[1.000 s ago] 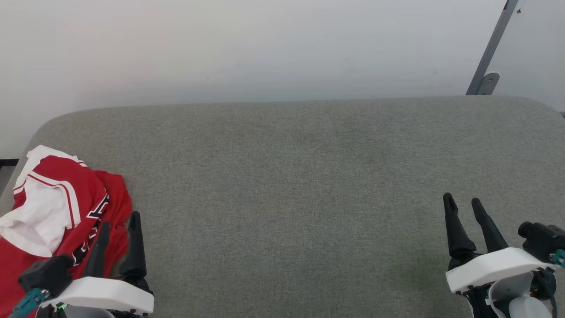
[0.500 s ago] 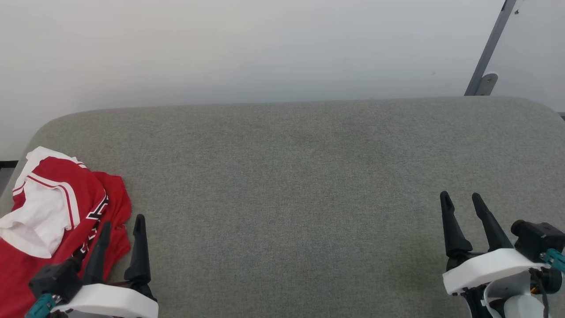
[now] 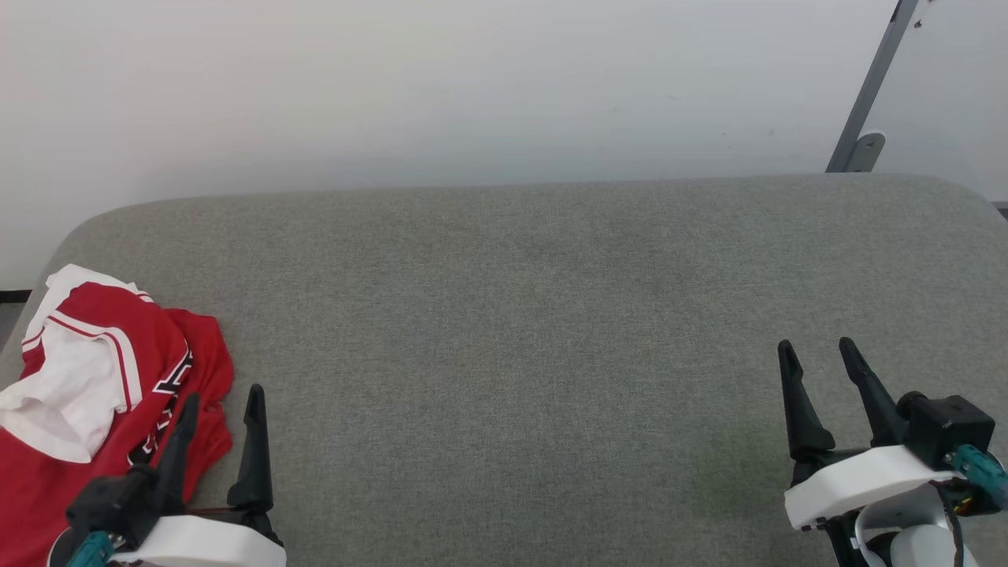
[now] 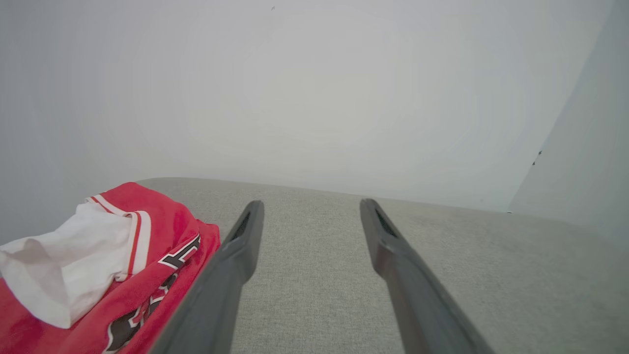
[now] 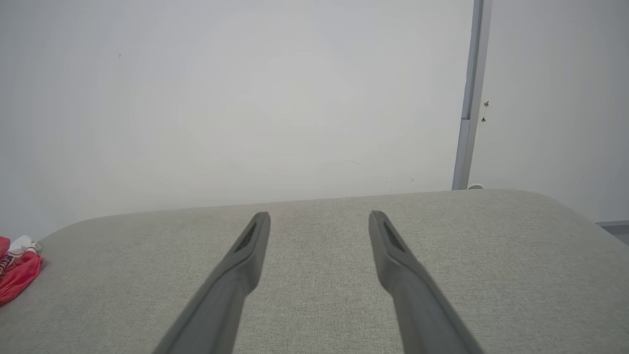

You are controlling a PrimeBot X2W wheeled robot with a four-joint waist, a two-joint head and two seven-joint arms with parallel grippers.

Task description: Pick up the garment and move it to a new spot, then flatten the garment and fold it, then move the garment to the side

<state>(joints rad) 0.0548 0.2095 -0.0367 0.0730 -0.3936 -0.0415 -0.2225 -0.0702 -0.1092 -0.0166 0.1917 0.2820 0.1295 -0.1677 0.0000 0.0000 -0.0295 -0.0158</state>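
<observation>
You face a plain pale wall (image 3: 394,87), evenly lit, with no hard shadows on it. In front of it your desk (image 3: 504,315) is covered in grey woven fabric, its far corners rounded, its far edge close against the wall. At your upper right a slim grey metal post (image 3: 870,87) leans up the wall from a small rounded bracket (image 3: 866,147) just behind the desk's far edge. In your right wrist view the post (image 5: 469,98) stands upright, and beyond it lies a second pale wall panel (image 5: 555,98). At your far left, a thin dark strip (image 3: 12,295) runs along the wall's foot.
</observation>
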